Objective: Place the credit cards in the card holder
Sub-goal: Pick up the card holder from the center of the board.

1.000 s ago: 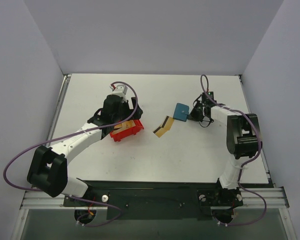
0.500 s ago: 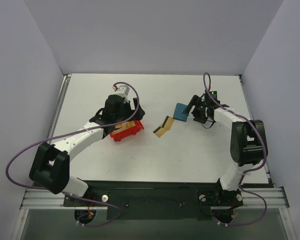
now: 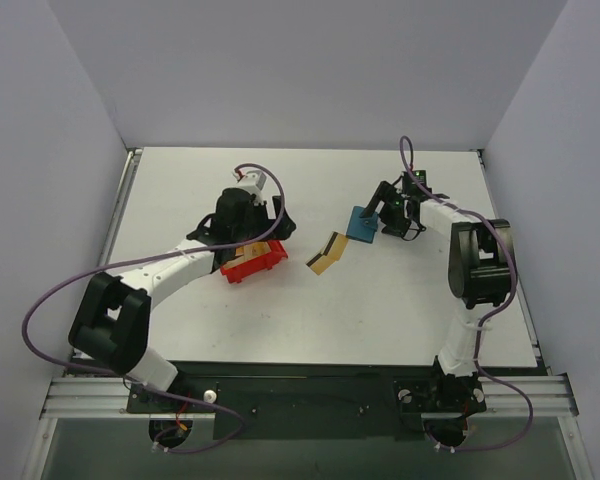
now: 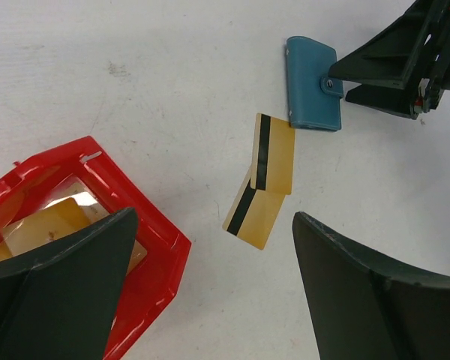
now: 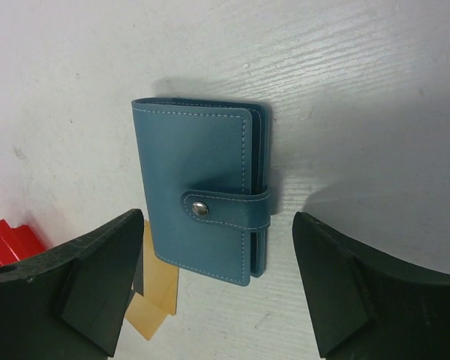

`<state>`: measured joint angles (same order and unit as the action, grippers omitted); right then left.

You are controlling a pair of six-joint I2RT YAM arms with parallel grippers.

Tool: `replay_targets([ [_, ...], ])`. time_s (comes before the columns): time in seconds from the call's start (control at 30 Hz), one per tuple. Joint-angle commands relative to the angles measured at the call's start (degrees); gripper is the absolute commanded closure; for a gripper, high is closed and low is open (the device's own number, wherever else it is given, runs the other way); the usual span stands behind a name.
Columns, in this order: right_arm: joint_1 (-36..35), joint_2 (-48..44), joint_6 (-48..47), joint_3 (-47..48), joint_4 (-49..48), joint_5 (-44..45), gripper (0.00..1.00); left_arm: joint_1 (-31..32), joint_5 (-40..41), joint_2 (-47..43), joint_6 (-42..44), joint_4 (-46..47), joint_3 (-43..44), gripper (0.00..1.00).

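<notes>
The teal card holder [image 3: 361, 222] [image 5: 199, 191] lies flat on the table, folded shut with its snap tab fastened. My right gripper [image 3: 381, 214] [image 5: 217, 219] hovers open at its right side, one finger on each side of it and touching nothing. Two gold-tan credit cards [image 3: 327, 252] [image 4: 274, 154] with dark stripes overlap on the table just left of the holder [image 4: 311, 82]. My left gripper [image 3: 274, 226] [image 4: 214, 219] is open and empty, above the table between the cards and the red bin [image 4: 146, 236]. More tan cards [image 4: 49, 225] lie in that bin.
The red plastic bin [image 3: 252, 264] sits left of centre, partly under my left arm. Grey walls close in the white table [image 3: 410, 310] on three sides. My right gripper's black fingers [image 4: 375, 64] show at the top right of the left wrist view.
My right gripper has gone from shut to open while staying beside the card holder. My left arm has shifted slightly to the right. The cards and the holder have not moved.
</notes>
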<state>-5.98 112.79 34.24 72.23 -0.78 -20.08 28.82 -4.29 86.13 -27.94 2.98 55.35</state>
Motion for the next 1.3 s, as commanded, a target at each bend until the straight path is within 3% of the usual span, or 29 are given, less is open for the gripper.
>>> replay_targets([
  [0.0, 0.26, 0.67, -0.31, 2.13, 3.15, 1.00, 0.25, 0.97, -5.18, 6.92, 0.70, 7.12, 6.33, 0.05],
  [0.4, 0.53, 2.69, 0.56, 2.92, 3.32, -0.66, 0.30, 5.19, -14.24, 35.57, 0.08, 6.16, 32.43, 0.16],
  [0.63, 0.70, 3.49, 1.01, 3.27, 3.32, -2.16, 0.36, 7.30, -14.95, 46.14, 0.35, 1.06, 45.70, 0.20],
  [1.0, 0.97, 4.71, 0.92, 3.97, 3.15, -4.71, 0.44, 8.97, -17.50, 53.09, -1.68, 0.36, 51.43, 0.32],
  [1.23, 0.97, 5.60, 1.01, 3.98, 2.45, -6.20, 0.57, 9.50, -19.96, 54.85, -2.03, 1.06, 52.31, 0.40],
  [1.27, 0.97, 5.42, 0.92, 3.89, 2.36, -6.29, 0.62, 9.50, -20.22, 54.85, -2.03, 1.15, 52.14, 0.42],
])
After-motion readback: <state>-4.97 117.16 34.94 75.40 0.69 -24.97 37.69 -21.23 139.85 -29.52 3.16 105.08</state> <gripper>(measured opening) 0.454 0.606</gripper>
